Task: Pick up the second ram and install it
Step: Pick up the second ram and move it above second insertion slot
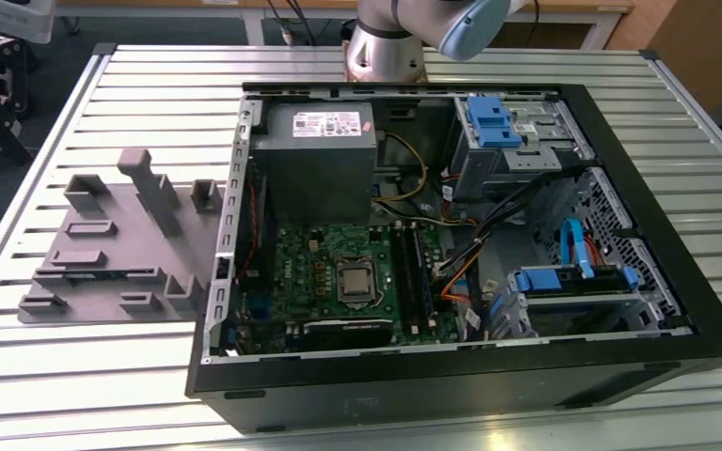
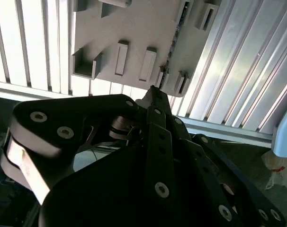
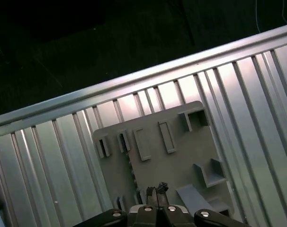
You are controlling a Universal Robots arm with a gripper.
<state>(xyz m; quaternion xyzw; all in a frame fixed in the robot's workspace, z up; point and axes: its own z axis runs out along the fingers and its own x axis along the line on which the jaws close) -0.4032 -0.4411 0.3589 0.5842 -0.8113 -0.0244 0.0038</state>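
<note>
High over the tray, ram not yet taken

The gripper (image 2: 153, 91) hangs above the gray tray (image 2: 129, 28). Its fingers are drawn together to a narrow point with nothing between them, as far as both wrist views let me judge. The second ram (image 2: 174, 40) stands on its edge in a slot of the tray, seen as a thin dark line beyond the fingertips and apart from them.

I think the main danger is that such narrow fingers meet the top edge of the stick and press on it instead of going around it. A tilted grasp could also jam it in the slot, or drag the tray over the desk (image 1: 86, 376).

The upright blocks (image 1: 154, 193) stand close around the slot. The wall of the computer case (image 1: 226, 235) is just beside the tray, on the exterior view's right. Room is open mostly upward.
</note>
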